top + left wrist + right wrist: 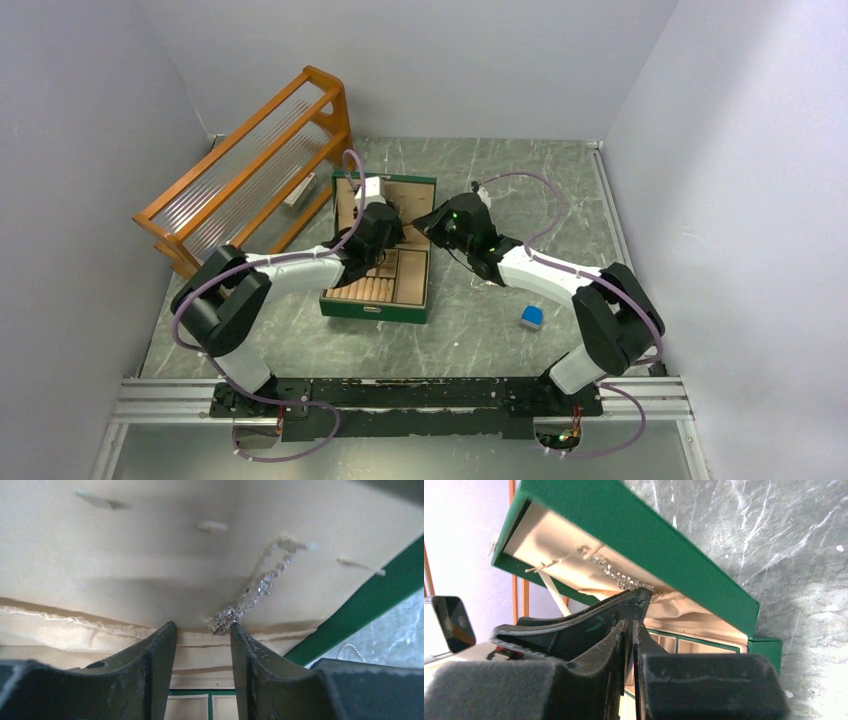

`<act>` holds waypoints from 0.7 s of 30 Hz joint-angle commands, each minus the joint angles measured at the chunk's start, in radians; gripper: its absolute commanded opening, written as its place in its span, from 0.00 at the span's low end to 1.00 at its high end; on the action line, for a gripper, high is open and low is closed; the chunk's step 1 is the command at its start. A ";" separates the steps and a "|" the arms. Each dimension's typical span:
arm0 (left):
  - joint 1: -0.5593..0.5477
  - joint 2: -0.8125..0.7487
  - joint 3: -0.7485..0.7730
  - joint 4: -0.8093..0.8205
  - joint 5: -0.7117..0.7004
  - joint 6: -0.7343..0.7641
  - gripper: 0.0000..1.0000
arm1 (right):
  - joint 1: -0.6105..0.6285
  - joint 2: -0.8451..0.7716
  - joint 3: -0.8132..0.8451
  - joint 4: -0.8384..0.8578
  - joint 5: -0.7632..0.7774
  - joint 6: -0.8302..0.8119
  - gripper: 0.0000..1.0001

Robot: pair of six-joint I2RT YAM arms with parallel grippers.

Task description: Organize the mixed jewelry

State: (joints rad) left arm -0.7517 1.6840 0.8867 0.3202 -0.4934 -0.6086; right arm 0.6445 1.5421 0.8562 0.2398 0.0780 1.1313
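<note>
A green jewelry box (375, 310) stands open, its lid (385, 180) upright. On the lid's cream lining a thin glittering chain (260, 585) hangs from a hook. My left gripper (202, 626) is open just below it, and the chain's bunched lower end touches the tip of the right finger (245, 645) without being pinched. From the side the chain (616, 575) shows under the tilted lid (664, 545). My right gripper (630, 622) sits beside the left gripper's finger (619, 607); its jaws are only a hair apart with nothing between them.
A wooden rack (250, 170) stands at the back left. A small blue block (531, 317) lies right of the box. Cream ring rolls (365, 290) and compartments fill the box tray. Another thin chain (350, 650) lies on the marble table past the lid's edge.
</note>
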 commanded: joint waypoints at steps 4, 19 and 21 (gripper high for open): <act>0.041 -0.131 -0.006 -0.088 0.050 -0.065 0.55 | -0.003 -0.023 0.008 -0.008 0.029 -0.030 0.17; 0.112 -0.379 -0.097 -0.143 0.256 -0.032 0.64 | -0.007 -0.156 -0.014 -0.096 0.038 -0.155 0.31; 0.113 -0.431 -0.110 -0.193 0.259 -0.006 0.67 | -0.009 -0.167 -0.014 -0.128 0.029 -0.203 0.35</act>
State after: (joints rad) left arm -0.6464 1.3369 0.8009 0.1944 -0.2981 -0.6640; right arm 0.6441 1.4078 0.8558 0.1730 0.1040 1.0294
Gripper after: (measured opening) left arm 0.643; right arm 0.321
